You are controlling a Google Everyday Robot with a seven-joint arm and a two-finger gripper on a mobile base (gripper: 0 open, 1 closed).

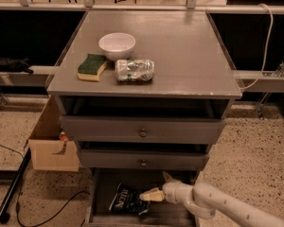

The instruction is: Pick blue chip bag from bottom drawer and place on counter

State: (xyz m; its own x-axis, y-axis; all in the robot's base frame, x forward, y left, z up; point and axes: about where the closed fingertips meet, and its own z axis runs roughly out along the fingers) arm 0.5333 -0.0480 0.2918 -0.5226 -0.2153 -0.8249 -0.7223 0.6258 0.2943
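The blue chip bag (125,198), dark navy with white lettering, lies on the floor of the open bottom drawer (100,193). My gripper (155,186) reaches into that drawer from the right, at the bag's right edge. One cream fingertip (146,196) touches or nearly touches the bag, and the other points up behind it. The fingers stand apart and hold nothing. The counter (184,51) is the grey cabinet top above.
On the counter stand a white bowl (117,45), a green and yellow sponge (92,67) and a crushed silver-green can (135,70). Two knobbed drawers (143,132) overhang the bottom drawer. A cardboard box (49,143) and cables lie on the floor at the left.
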